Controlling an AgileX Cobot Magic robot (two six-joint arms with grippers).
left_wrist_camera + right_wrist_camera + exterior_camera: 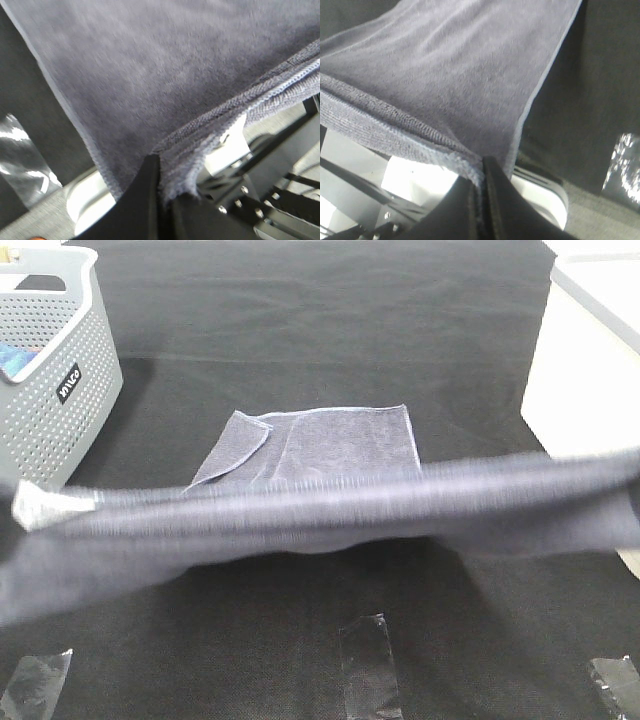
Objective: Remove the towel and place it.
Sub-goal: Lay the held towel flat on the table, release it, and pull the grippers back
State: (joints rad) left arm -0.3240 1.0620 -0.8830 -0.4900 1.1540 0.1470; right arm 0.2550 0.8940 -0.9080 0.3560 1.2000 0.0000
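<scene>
The towel [330, 505], slate-grey terry with a stitched hem, hangs stretched and blurred across the whole width of the exterior high view, above the black table. My left gripper [162, 192] is shut on the towel [165, 75] at a hemmed corner, its dark fingers [142, 200] pinching the edge. On the other side, my right gripper [481, 192] is shut on the opposite corner of the towel [455, 75]. In the exterior high view neither gripper shows.
The far end of the towel [340, 445] lies flat at the table's middle, one corner folded over. A grey perforated basket [50, 370] with a small blue item [18, 360] stands at the back left. A white block [580, 360] sits at the right. Tape pieces [370, 665] mark the front.
</scene>
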